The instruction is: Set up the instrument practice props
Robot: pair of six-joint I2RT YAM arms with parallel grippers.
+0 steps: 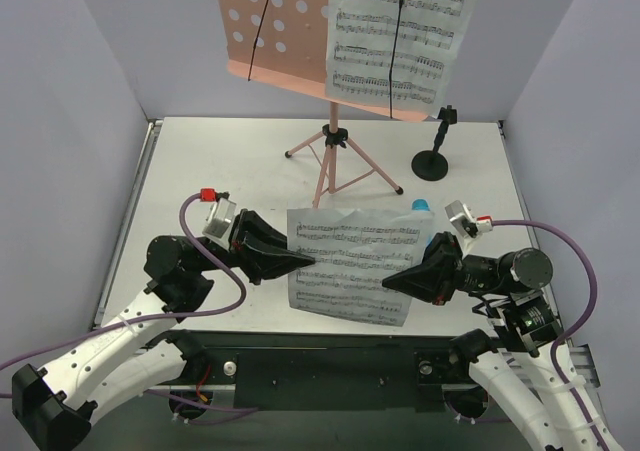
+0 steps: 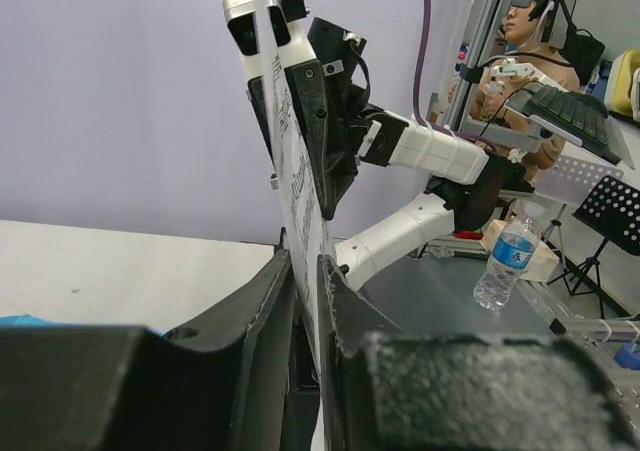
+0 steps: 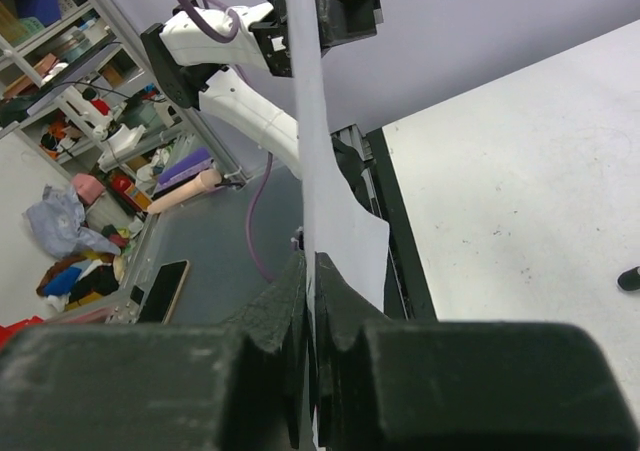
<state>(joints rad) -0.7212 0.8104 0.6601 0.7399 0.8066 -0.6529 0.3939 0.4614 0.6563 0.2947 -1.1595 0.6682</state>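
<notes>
While tight in right fingers [image 1: 415, 272], page [image 1: 350, 269] edge loose between left fingers [image 1: 283, 261].

No words, brand names or numbers can be read anywhere. Only printed staves of music notes are seen on the upper sheet-music page [image 1: 400, 36] and the lower sheet-music page [image 1: 350, 266]. The label on a water bottle [image 2: 508, 261] is blurred beyond reading.

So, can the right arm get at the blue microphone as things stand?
Probably not yet. The blue microphone lies near the right gripper, but its jaws are shut on the sheet-music page, which also hides part of the microphone from above.
</notes>
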